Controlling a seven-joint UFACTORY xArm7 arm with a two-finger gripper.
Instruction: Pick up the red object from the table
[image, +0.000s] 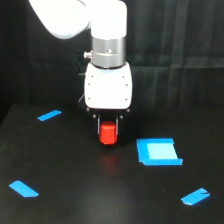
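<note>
The red object (107, 135) is a small stubby red-orange block, sitting between the two dark fingers of my gripper (108, 138) below the white wrist housing, near the middle of the exterior view. The gripper is shut on it from both sides. The block appears to hang slightly above the black table (75, 170), where a faint red glow shows just beneath it. The fingertips are dark against the dark background and hard to make out.
A flat blue square piece (158, 151) lies on the table to the exterior view's right of the gripper. Blue tape strips lie at the back left (49, 115), front left (23, 189) and front right (195, 196). A dark curtain hangs behind.
</note>
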